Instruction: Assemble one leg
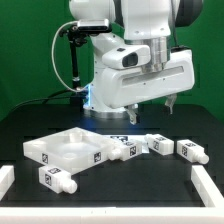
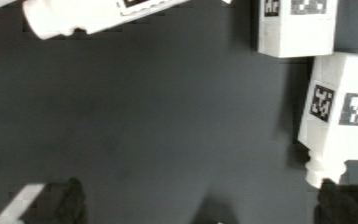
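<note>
Exterior view: the white robot arm (image 1: 135, 45) holds its two-finger gripper (image 1: 151, 112) above the black worktop (image 1: 120, 195). The dark fingers are spread apart with nothing between them, clear of every part.

Four small chunky white plastic pegs with black-and-white square tags lie on the worktop. The first leg (image 1: 125, 148) rests just beside the corner of the large flat white square panel with raised rim (image 1: 42, 152) that faces the exterior view's right; whether the two touch cannot be told. The second leg (image 1: 158, 143) and third leg (image 1: 192, 151) carry the row on toward the exterior view's right, each a little apart from the next. The gripper hangs roughly over the first two. The fourth leg (image 1: 57, 179) lies alone in front of the panel, toward the exterior view's left.

Wrist view: the fingertips (image 2: 48, 203) show as dark, blurred shapes framing bare worktop. Three white tagged pieces lie beyond them — none sits between the fingers.
</note>
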Motion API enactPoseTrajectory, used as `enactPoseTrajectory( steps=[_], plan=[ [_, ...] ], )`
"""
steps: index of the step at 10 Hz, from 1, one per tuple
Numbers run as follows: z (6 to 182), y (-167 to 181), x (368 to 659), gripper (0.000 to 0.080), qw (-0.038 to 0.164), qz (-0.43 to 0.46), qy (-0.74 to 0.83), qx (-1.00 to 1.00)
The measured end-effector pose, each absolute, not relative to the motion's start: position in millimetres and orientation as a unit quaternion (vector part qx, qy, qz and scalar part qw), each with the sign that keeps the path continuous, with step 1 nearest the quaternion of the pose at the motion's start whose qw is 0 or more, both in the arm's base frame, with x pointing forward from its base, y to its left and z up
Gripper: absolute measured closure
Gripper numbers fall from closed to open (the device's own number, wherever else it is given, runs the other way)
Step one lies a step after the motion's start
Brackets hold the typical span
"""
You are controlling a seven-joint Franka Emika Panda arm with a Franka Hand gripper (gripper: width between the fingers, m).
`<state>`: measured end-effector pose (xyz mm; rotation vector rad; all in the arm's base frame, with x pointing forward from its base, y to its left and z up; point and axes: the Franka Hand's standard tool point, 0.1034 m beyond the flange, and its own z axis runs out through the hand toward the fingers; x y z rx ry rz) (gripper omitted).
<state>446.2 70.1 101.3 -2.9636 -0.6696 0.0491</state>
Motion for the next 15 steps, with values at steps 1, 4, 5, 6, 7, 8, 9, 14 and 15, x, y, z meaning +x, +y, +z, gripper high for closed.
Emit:
enactPoseTrajectory(
  steps=[1,4,5,6,7,8,9,14,15],
  plan=[
    [101.3,69.5,446.3,0.015,0.051,0.016,-0.22,-0.974],
    [105.7,9.2,447.8,0.015,0.048,0.03,-0.288,-0.956],
    [107.8,-14.3,457.5,0.015,0.038,0.025,-0.31,-0.95],
    [102.3,-36.2,463.9,0.015,0.029,0.014,-0.332,-0.943],
    [94.1,-56.3,466.5,0.015,0.027,0.002,-0.331,-0.943],
    [90.2,-58.0,461.9,0.015,0.042,0.015,-0.311,-0.949],
    [91.7,-54.5,464.0,0.015,0.04,0.014,-0.318,-0.947],
    [67.5,-118.7,451.1,0.015,0.013,-0.006,-0.4,-0.916],
    [61.6,-139.1,446.4,0.015,0.011,-0.004,-0.404,-0.915]
  ],
)
